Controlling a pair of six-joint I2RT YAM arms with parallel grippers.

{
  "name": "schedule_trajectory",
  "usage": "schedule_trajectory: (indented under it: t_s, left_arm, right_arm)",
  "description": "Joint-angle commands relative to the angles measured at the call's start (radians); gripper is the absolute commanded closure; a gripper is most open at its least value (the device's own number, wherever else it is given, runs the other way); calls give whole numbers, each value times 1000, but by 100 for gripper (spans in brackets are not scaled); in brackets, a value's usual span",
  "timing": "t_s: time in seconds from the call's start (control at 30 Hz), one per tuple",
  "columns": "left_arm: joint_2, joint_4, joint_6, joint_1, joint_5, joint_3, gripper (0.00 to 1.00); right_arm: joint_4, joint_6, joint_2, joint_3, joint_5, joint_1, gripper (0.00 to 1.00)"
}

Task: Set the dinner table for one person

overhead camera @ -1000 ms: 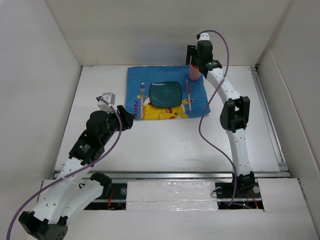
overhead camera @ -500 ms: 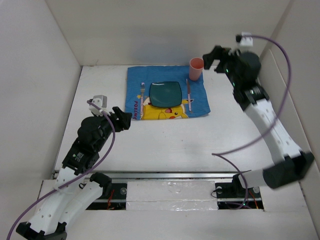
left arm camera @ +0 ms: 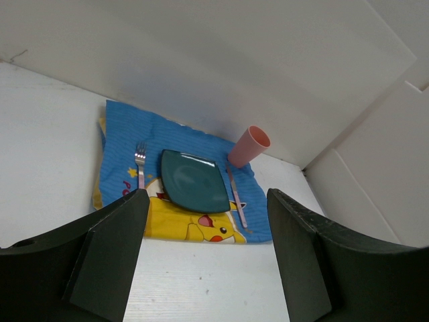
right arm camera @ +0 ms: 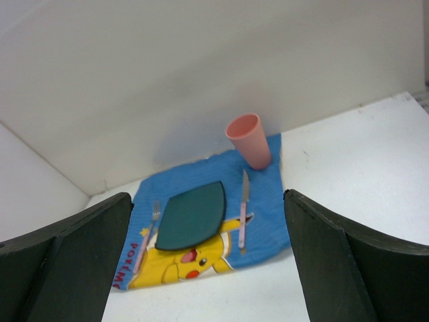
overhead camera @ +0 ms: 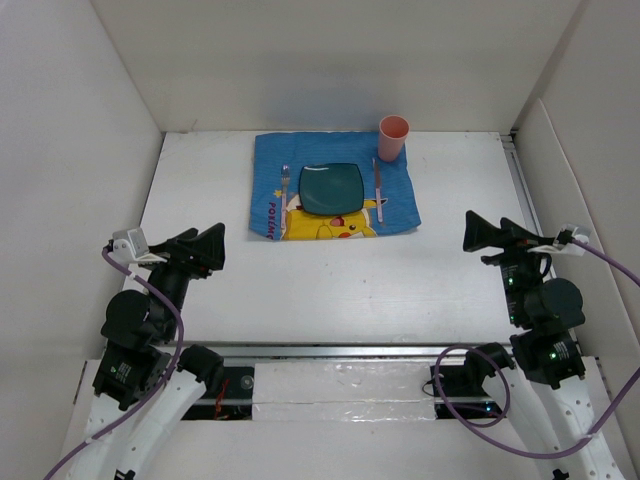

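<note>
Dinner table = big white top w/ white panel walls on 3 sides, fills most of the top view. Count on it: 1 blue cartoon cloth, 1 plate, 1 fork, 1 knife, 1 cup. Cloth lies flat at the far middle of the table, close to the back wall. Plate is dark teal, squarish, sits approx. in the centre of the cloth. Fork lies just L of the plate, knife just R of it, both lengthwise near-to-far, neither touching the plate. Cup is pink, upright, on the far R corner of the cloth, just past the knife's far end. 2 arms, 2 grippers, both raised high at the near side, well apart from the setting. Left gripper: jaws spread wide, nothing btwn them, over bare table at near L. Right gripper: jaws also wide, nothing held, at near R. Both wrist cams look at the whole setting thru the gap btwn their fingers.
</note>
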Motion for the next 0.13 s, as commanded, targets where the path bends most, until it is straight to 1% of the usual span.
schedule_trajectory:
  t_s: [0.0,0.1]
  left_arm:
    - [-20,65,-38,5,8,-40,32]
    - [15,53,-51,5,28,-33,28]
  right_arm:
    - [-88,41,-23,-60,55,0,0]
    - [-91,59,-10,-63,3,0,0]
